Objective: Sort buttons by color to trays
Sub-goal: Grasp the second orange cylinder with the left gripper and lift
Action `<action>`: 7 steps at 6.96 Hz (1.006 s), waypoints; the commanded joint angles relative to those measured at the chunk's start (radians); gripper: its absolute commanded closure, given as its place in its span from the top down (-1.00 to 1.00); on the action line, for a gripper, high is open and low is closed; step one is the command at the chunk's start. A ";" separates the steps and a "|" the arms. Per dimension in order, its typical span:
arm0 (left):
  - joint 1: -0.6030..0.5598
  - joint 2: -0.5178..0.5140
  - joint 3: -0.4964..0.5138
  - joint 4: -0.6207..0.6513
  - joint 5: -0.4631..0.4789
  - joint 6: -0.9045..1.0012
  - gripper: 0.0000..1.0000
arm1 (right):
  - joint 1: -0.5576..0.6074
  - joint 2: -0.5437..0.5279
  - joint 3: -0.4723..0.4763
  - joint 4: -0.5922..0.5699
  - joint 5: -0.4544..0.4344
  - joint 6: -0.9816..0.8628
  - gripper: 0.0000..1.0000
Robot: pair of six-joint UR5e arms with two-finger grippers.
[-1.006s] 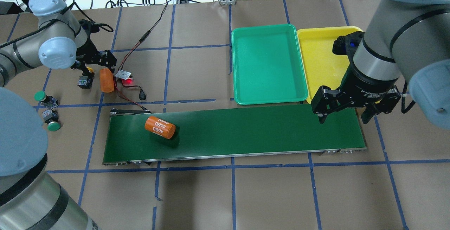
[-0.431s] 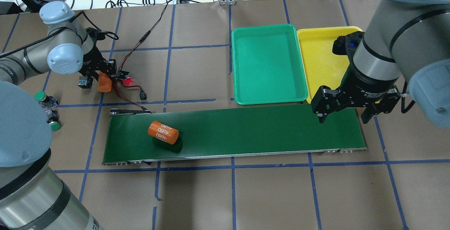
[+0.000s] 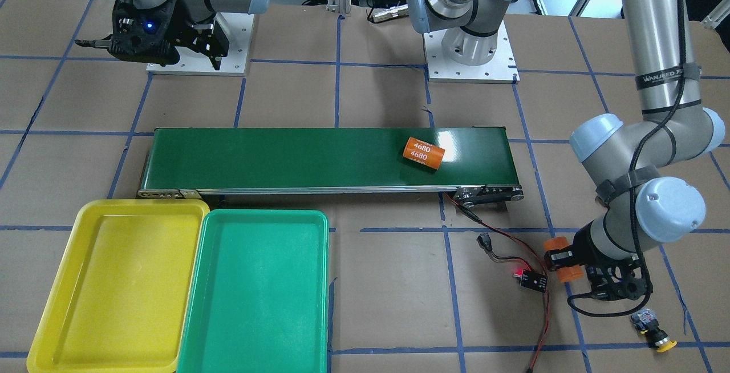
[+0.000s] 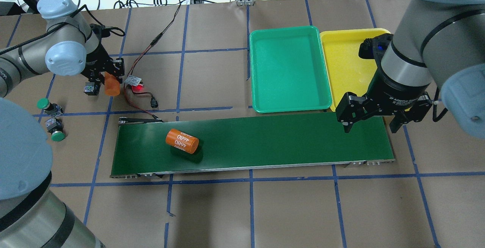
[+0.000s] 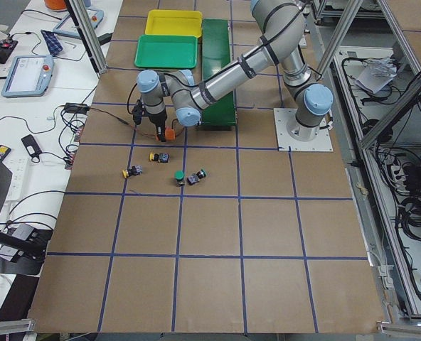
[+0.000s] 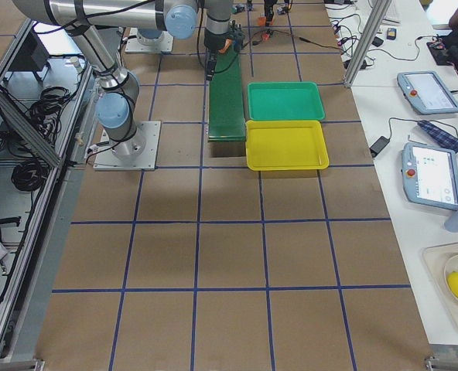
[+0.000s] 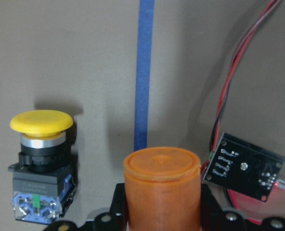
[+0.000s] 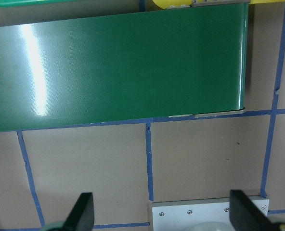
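Note:
My left gripper [image 4: 110, 79] is shut on a plain orange cylinder [image 7: 161, 187] at the table's far left, seen also in the front view [image 3: 562, 267]. A yellow button [image 7: 41, 159] stands just beside it, apart from the jaws, with its body showing in the overhead view [image 4: 91, 88]. Two green buttons [image 4: 47, 105] [image 4: 56, 133] lie nearer the robot. A second yellow button [image 5: 130, 171] shows in the exterior left and front views. The green tray [image 4: 290, 69] and yellow tray [image 4: 344, 62] hold nothing. My right gripper [image 4: 371, 126] is open and empty above the belt's right end.
The dark green conveyor belt [image 4: 265, 142] runs across the middle with an orange cylinder marked 4680 [image 4: 182, 141] on its left part. A small circuit board [image 4: 133, 81] with a red light and red wires lies right of my left gripper.
My left gripper moved from over the yellow button onto the plain orange cylinder and shut on it. The 4680 cylinder drifted right along the belt. The right arm has not moved.

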 commanded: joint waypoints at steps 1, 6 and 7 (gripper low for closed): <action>-0.030 0.130 -0.054 -0.124 0.012 -0.430 -1.00 | 0.000 -0.001 0.000 0.002 0.001 0.000 1.00; -0.088 0.463 -0.449 -0.146 -0.009 -0.917 -1.00 | -0.003 0.001 0.006 0.000 0.001 0.000 1.00; -0.130 0.469 -0.467 -0.150 -0.043 -1.006 -1.00 | -0.005 0.002 0.008 -0.001 -0.002 -0.001 1.00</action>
